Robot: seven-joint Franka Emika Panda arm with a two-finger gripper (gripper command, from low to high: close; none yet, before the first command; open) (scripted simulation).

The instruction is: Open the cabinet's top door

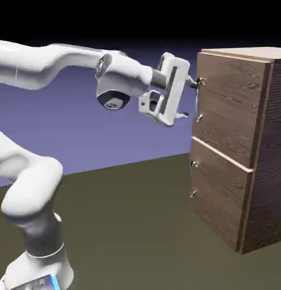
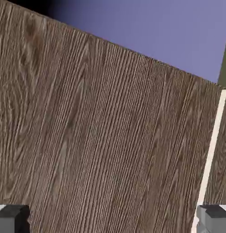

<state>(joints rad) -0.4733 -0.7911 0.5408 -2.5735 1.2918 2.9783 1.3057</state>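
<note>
Our top door [image 1: 230, 105], at the right of the exterior view, looks like stiff, weighty wood that should swing on hinges. We would grip its slick-looking metal handle [image 1: 198, 100] mid-bar, at the door's left edge; our gripper's fingers [image 1: 184, 115] are spread wide.

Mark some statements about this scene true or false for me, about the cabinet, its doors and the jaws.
1. The top door carries a metal handle. True.
2. The top door is swung wide open. False: it is shut against the cabinet.
3. The jaws stand open. True.
4. The lower door is taller than the top one. False: it is the shorter of the two.
5. The cabinet is painted plain white. False: it is brown wood grain.
</note>
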